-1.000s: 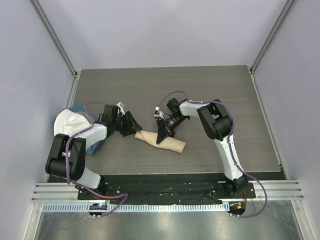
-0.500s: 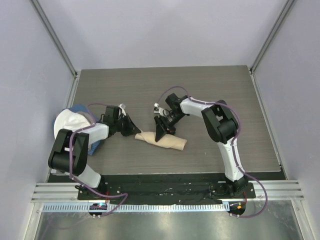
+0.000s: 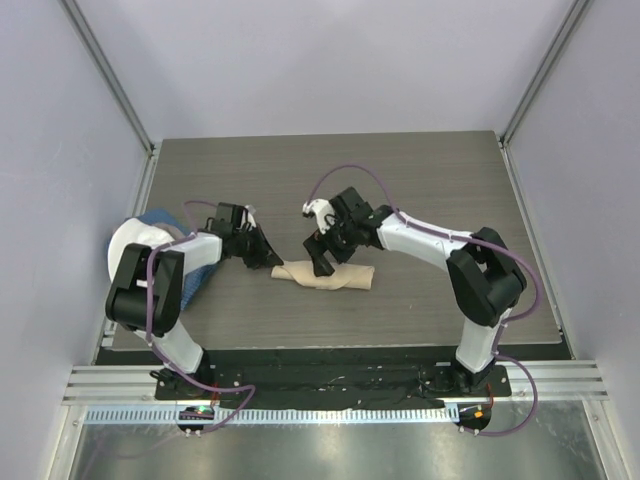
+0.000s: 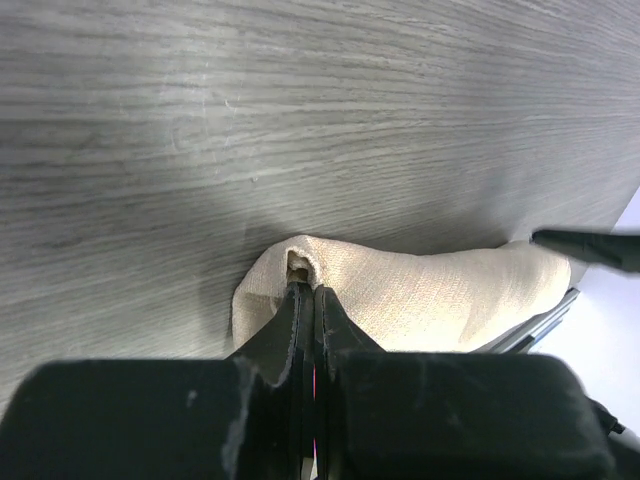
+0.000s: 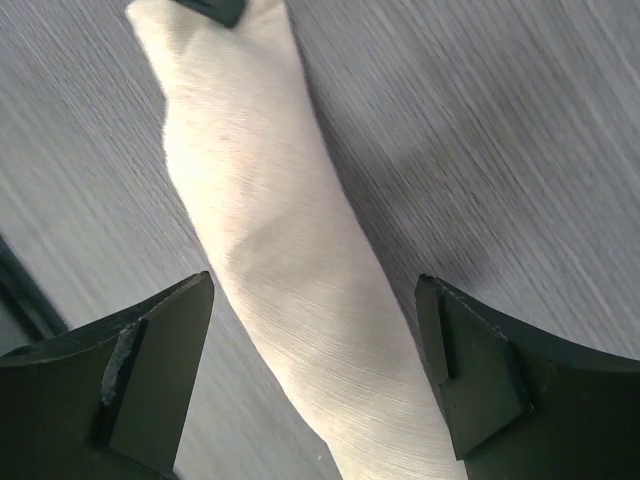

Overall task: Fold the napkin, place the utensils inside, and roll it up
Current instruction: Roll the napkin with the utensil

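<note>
Napkin lies rolled into a short beige tube near the middle of the table, slightly toward the near edge, running left-right w/ its left end a bit farther back. The roll looks soft and a little loose, w/ 1 crease across it in the right wrist view.

L gripper sits low at the roll's left end. In the left wrist view its 2 fingers are pressed flat together w/ no gap, tips right against the small opening in the cloth end. Cannot tell whether any fabric is pinched between them.

R gripper is over the roll's middle, released. Its 2 fingers are spread wide w/ the tube passing between them, neither pad touching cloth as far as the wrist view shows. From above it hangs over the roll's back edge, approx halfway along from the left end.

At the table's far left, well apart from the roll, a blue cloth lies partly under a white rounded object, beside the L arm's elbow.
</note>
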`<state>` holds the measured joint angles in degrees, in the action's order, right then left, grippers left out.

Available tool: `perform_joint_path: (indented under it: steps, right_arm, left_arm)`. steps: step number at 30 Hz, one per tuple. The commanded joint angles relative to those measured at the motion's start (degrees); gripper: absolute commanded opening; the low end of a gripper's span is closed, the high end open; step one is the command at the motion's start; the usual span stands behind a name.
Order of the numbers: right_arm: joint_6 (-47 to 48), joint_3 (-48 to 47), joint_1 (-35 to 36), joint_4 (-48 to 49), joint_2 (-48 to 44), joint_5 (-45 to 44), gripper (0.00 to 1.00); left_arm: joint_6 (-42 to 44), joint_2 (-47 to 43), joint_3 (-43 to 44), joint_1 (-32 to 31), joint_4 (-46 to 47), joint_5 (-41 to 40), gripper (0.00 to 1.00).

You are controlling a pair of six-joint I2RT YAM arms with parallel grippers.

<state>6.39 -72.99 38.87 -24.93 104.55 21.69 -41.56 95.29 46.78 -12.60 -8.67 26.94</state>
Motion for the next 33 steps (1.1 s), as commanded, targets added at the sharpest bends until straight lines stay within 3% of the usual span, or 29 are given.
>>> perform_joint_path:
  steps: [1, 9, 33]
  right_arm:
    - [7.6, 5.2, 5.2, 10.3, -6.2, -13.5, 0.92]
    - [11.9, 6.5, 8.5, 12.0, -4.7, -17.8, 0.94]
    - [13.1, 4.3, 8.6, 8.3, -0.6, -11.1, 0.93]
  left_arm:
    - [1.7, 1.8, 2.4, 0.5, -3.4, 1.2, 0.0]
    - [2.5, 2.4, 4.5, 0.5, -4.9, 1.3, 0.0]
    - [4.1, 7.0, 10.2, 0.6, -7.9, 0.7, 0.0]
